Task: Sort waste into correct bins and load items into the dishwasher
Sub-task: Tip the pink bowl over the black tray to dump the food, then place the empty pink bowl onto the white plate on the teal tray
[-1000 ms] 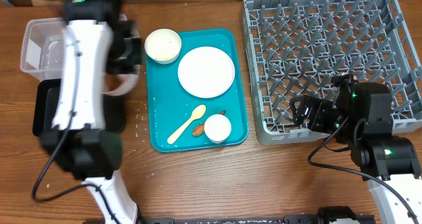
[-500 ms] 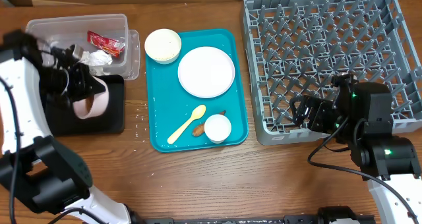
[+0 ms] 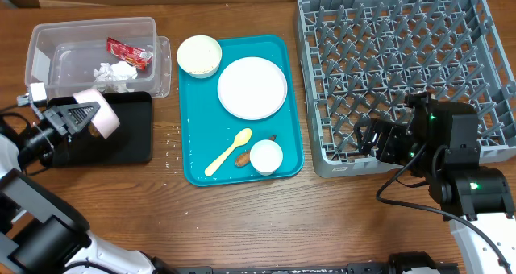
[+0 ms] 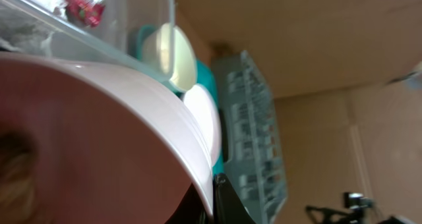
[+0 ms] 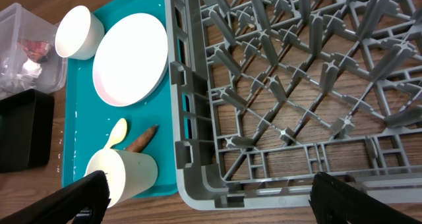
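No legible text or labels anywhere

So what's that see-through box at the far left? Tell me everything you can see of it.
The clear plastic tub is rectangular and see-through, with rounded corners and a flared rim, standing upright and open on the wooden table. A red wrapper and crumpled white paper lie toward its right end; its left end looks bare. A black tray lies along its near side, and a teal tray sits just right of it, a narrow gap between.
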`<state>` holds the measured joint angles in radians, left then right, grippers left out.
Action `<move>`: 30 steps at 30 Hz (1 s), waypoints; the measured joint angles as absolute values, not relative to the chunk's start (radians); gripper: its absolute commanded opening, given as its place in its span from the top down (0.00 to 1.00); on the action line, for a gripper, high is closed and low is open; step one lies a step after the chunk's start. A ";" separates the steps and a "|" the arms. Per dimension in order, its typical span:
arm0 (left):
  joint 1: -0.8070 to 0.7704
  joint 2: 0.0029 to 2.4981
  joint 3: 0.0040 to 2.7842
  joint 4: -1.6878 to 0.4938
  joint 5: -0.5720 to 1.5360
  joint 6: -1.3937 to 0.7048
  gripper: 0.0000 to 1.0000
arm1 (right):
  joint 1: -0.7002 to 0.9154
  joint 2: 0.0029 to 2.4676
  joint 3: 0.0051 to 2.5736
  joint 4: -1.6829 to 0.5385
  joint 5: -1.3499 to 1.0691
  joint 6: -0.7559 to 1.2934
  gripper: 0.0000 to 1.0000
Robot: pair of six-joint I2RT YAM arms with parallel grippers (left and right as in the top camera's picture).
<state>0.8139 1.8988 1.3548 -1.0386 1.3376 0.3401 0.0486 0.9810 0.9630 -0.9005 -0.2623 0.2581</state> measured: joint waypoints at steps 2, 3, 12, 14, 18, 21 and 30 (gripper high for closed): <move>0.832 1.928 1.338 -1.028 1.412 0.338 0.96 | 0.048 0.981 0.963 -0.900 -0.262 0.258 0.00; 0.841 1.946 1.333 -1.024 1.441 0.332 0.96 | 0.049 0.981 0.963 -0.901 -0.263 0.258 0.00; 0.849 2.053 1.328 -1.020 1.530 0.294 0.96 | 0.048 0.981 0.963 -0.901 -0.263 0.258 0.00; 0.837 2.053 1.341 -1.042 1.535 0.295 0.96 | 0.049 0.981 0.963 -0.901 -0.263 0.258 0.00; 0.783 2.017 1.410 -1.103 1.530 0.314 0.96 | 0.048 0.981 0.963 -0.900 -0.263 0.258 0.00; 0.699 1.926 1.507 -1.109 1.476 0.318 0.96 | 0.048 0.981 0.963 -0.900 -0.263 0.258 0.00; 0.142 1.690 1.681 -0.811 0.929 0.252 0.96 | 0.048 0.981 0.963 -0.901 -0.262 0.258 0.00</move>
